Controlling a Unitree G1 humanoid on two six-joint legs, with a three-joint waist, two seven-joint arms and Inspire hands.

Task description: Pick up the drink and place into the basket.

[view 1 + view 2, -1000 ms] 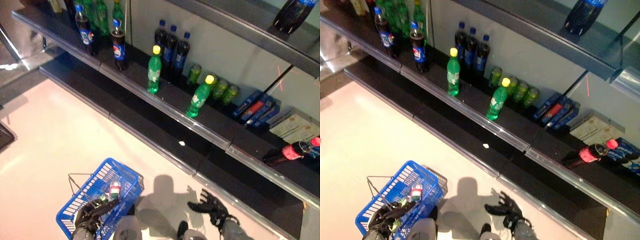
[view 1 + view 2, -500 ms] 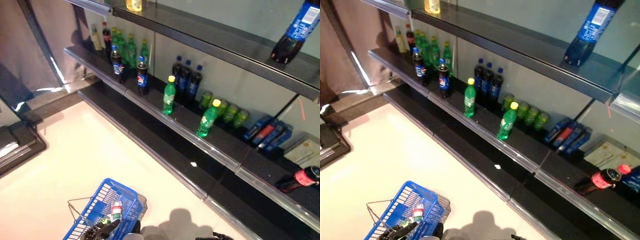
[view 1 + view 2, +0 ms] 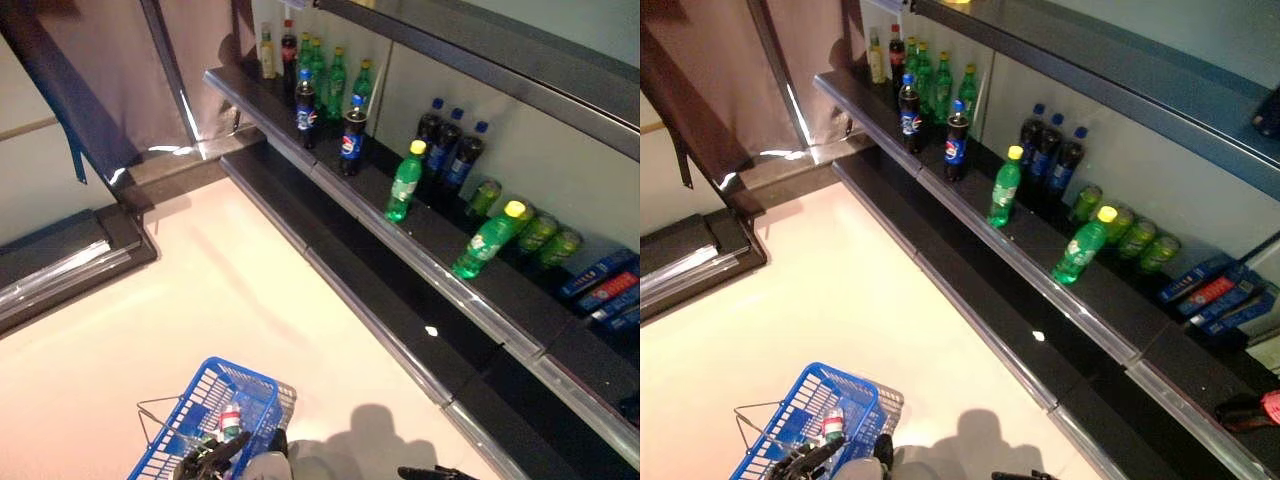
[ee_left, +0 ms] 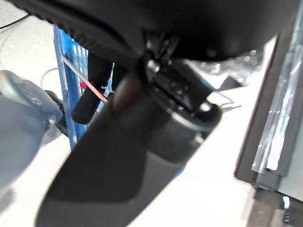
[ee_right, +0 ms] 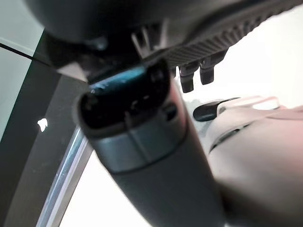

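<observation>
Pale floor beside dark shelves of bottles. The left hand grips the blue basket's handle; a drink lies inside. The right hand hangs low, fingers unclear.

One blue basket; two yellow-capped green bottles; three blue-capped dark bottles behind them

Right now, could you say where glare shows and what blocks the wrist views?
Left eye view: glare streaks metal post and shelf edge. Left wrist view: left hand hides most, blue basket beside it. Right wrist view: right hand fills it.
</observation>
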